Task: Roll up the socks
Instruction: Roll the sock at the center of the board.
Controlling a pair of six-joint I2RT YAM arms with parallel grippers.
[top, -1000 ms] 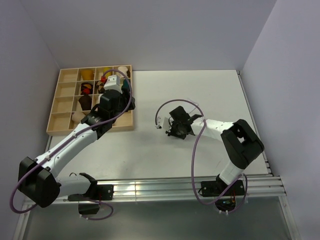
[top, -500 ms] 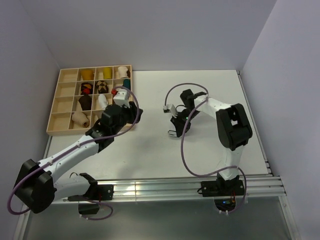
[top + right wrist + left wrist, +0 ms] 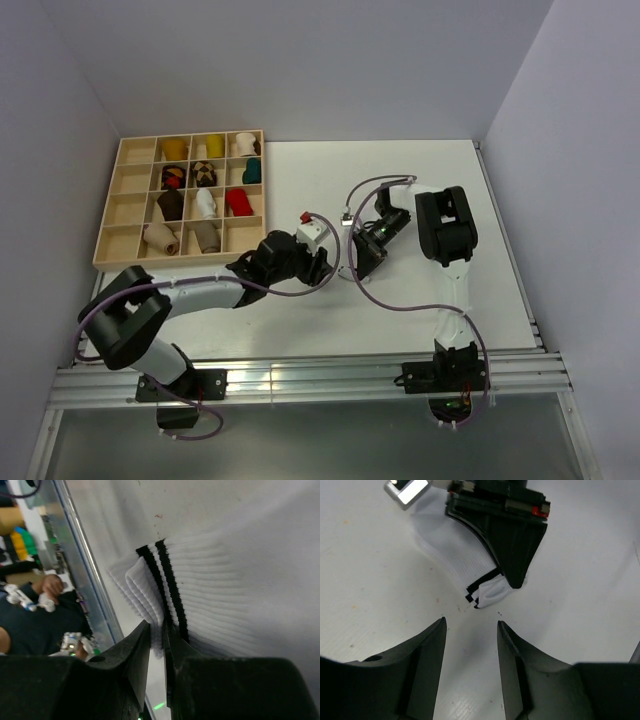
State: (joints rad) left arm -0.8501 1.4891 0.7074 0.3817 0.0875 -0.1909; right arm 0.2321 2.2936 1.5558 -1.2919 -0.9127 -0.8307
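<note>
A white sock (image 3: 462,545) with two black stripes at its cuff (image 3: 165,575) lies flat on the white table. My right gripper (image 3: 156,630) is shut on the folded cuff edge. It shows as a black body over the sock in the left wrist view (image 3: 507,530) and at table centre in the top view (image 3: 362,255). My left gripper (image 3: 471,624) is open and empty, low over the table, just short of the cuff end (image 3: 490,594). In the top view it sits (image 3: 325,263) close beside the right gripper. No brown sock lies loose in view.
A wooden compartment tray (image 3: 110,205) stands at the back left and holds several rolled socks in different colours. The metal rail (image 3: 320,375) runs along the table's near edge. A purple wall rises close on the right.
My left arm has swung from over the tray to the table centre, next to the right gripper. The right gripper has barely moved, but its arm has changed pose.
</note>
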